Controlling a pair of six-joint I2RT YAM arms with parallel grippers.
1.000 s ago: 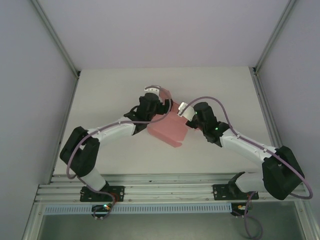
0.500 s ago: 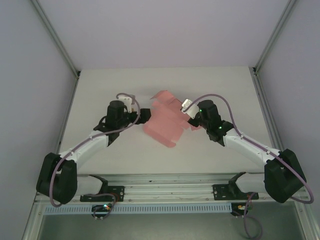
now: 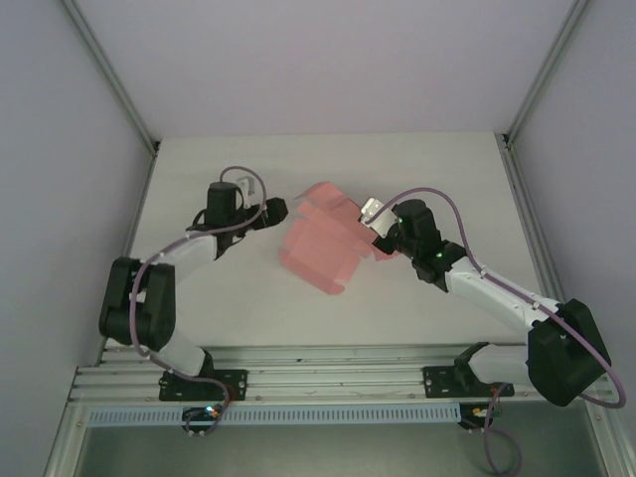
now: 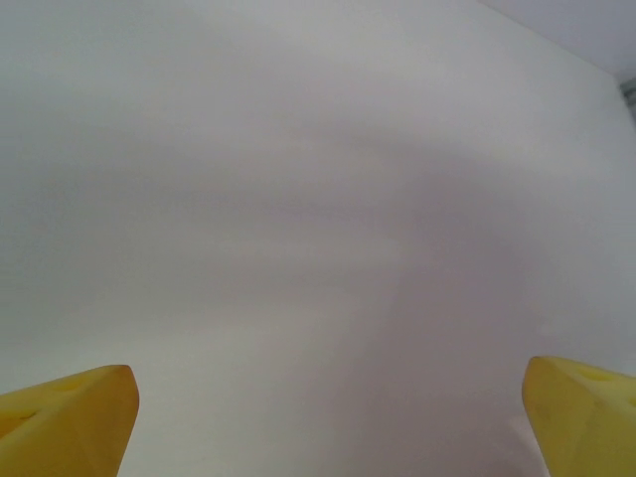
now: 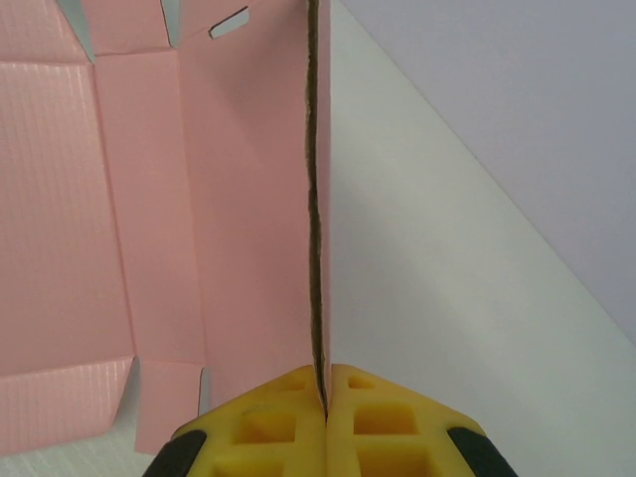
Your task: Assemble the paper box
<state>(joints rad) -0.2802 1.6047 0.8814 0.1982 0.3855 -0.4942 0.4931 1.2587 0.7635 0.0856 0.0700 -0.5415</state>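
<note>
Folding looked to be the step in hand. The box (image 3: 320, 248) lay mid-table as a mostly flat pink sheet, and the right gripper (image 3: 378, 235) was clenched on its right side flap (image 5: 320, 199). In the right wrist view that flap stood upright on edge between the yellow fingers (image 5: 268, 427). The other panels lay flat on the table (image 3: 427, 169).

The left gripper (image 3: 278, 209) hung released, jaws spread wide, near the sheet's far left corner but not touching it. Its wrist view showed bare table between the fingertips (image 4: 65, 427).

The left arm was doubled up close to its base, with the forearm reaching inward toward the sheet. The right arm stretched low across from the right, wrist turned toward the sheet.

By my judgement, the next move called for the left gripper to raise the opposite wall while the right steadied its flap. Thin card would likely buckle if pulled.
</note>
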